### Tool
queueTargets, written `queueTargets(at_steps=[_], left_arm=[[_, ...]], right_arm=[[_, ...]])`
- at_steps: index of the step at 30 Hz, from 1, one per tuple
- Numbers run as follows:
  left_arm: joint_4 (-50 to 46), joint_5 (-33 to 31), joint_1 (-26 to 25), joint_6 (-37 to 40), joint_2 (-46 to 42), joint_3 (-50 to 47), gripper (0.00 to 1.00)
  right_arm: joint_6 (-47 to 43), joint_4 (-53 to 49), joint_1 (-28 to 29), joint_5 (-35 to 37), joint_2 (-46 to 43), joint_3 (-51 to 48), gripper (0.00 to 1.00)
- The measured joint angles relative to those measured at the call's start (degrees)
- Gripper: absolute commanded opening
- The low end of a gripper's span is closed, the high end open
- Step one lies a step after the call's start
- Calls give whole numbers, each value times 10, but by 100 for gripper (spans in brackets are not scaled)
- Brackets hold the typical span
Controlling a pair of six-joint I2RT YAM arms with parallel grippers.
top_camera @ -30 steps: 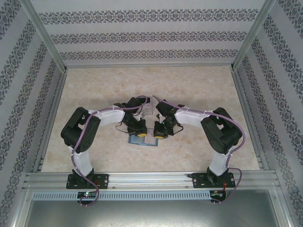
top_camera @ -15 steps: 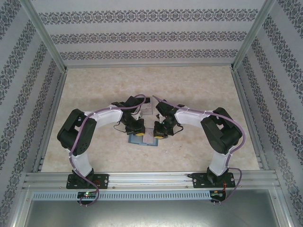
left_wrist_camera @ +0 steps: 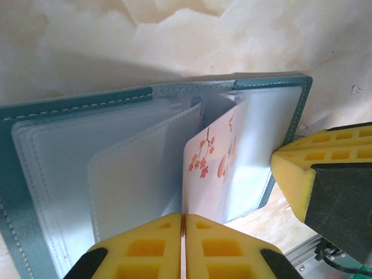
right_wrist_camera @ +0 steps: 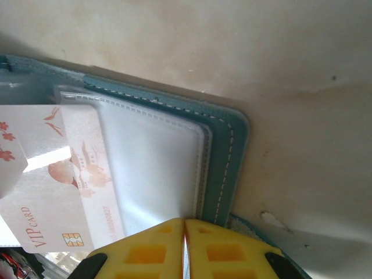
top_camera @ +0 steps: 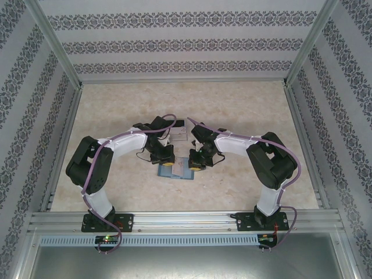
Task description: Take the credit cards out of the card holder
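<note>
Teal card holder (top_camera: 176, 170) unmoved; left arm's elbow (top_camera: 87, 168) swung farther left of it. Left gripper (left_wrist_camera: 183, 224) pinches blossom-print credit card (left_wrist_camera: 212, 157) standing from card holder; right gripper (right_wrist_camera: 185, 225) clamps card holder's edge.

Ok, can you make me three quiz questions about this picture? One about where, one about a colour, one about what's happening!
1. Where does the card holder lie? A on the table B on a shelf C in a drawer
2. What colour is its cover? A red B yellow C teal-blue
3. The left gripper is: A wide open B shut on the flowered card C shut on nothing
Answers: 1 A, it lies open on the marble top; 2 C, its stitched edge is teal; 3 B, the card's edge is pinched in it.
</note>
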Motion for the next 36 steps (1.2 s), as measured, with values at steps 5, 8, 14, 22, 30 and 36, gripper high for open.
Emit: queueTargets(at_steps=[5, 8, 14, 22, 30, 36], left_arm=[[-10, -2, 0, 7, -1, 7, 9], [-15, -2, 0, 11, -2, 8, 9], [-23, -4, 0, 14, -3, 10, 10], [-35, -7, 2, 21, -3, 15, 10], [-51, -12, 2, 29, -3, 21, 9], [-59, -16, 2, 31, -3, 27, 10]], right_arm=[[-1, 0, 0, 0, 0, 0, 12], [-1, 0, 0, 0, 0, 0, 12], [-1, 0, 0, 0, 0, 0, 12], [-1, 0, 0, 0, 0, 0, 12], [-1, 0, 0, 0, 0, 0, 12], [-1, 0, 0, 0, 0, 0, 12]])
